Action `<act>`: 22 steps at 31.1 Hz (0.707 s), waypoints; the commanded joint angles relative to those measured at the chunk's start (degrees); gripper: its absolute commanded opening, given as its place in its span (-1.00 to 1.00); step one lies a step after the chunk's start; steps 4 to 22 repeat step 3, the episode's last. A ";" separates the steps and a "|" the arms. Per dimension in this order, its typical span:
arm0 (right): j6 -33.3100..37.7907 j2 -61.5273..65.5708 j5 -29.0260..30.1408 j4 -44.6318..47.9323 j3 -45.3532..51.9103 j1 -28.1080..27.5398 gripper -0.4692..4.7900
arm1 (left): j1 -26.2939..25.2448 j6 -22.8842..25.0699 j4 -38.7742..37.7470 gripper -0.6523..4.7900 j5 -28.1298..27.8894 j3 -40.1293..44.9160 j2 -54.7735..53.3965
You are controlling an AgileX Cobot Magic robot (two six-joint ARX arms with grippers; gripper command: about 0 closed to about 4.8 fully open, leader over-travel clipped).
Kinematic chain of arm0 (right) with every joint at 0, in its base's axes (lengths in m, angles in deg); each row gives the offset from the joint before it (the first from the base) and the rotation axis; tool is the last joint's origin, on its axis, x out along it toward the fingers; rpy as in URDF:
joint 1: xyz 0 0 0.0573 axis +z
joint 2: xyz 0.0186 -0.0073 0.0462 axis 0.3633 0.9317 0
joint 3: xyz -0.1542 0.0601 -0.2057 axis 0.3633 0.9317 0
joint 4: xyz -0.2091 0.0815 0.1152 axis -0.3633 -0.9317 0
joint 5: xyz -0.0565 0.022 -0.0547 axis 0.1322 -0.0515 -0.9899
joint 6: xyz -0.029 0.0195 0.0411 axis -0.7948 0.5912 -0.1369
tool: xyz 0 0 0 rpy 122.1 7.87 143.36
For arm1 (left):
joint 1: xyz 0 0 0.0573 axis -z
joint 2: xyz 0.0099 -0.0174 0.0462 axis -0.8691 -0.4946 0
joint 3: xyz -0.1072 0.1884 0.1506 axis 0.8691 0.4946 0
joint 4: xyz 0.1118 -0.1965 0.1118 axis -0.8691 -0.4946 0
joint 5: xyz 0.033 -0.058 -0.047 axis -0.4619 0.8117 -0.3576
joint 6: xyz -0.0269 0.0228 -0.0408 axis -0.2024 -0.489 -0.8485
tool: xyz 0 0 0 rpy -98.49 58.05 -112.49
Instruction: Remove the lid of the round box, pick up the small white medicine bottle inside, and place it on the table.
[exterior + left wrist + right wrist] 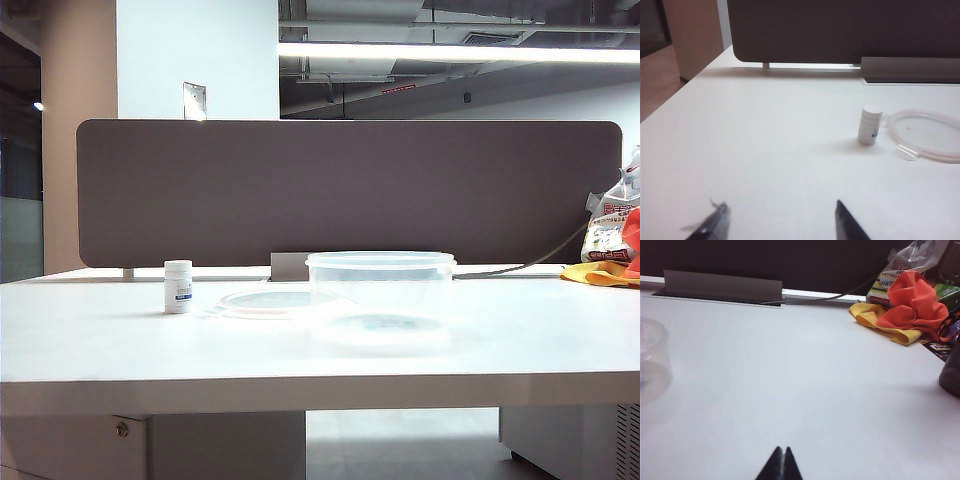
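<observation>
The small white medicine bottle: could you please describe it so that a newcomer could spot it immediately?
On the white table, in front of the dark partition panel, look left of the round box. Beside the flat lid stands the small white medicine bottle, upright. It alone is opaque white with a blue-banded label; its neighbours are clear plastic.

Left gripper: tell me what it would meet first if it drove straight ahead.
Probably nothing on the table: the open left gripper faces bare surface up to the partition panel. The small white medicine bottle stands off to one side.

Bright overhead strip light — soft shadows
</observation>
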 commanded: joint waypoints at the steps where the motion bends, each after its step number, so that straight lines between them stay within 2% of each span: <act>1: -0.15 0.02 -0.07 0.57 0.22 0.11 -0.84 | 0.00 0.09 0.55 0.24 0.17 0.00 -0.02; 22: -0.15 0.02 -0.07 0.57 0.22 0.11 -0.84 | 0.00 0.07 0.55 0.24 0.17 0.00 -0.02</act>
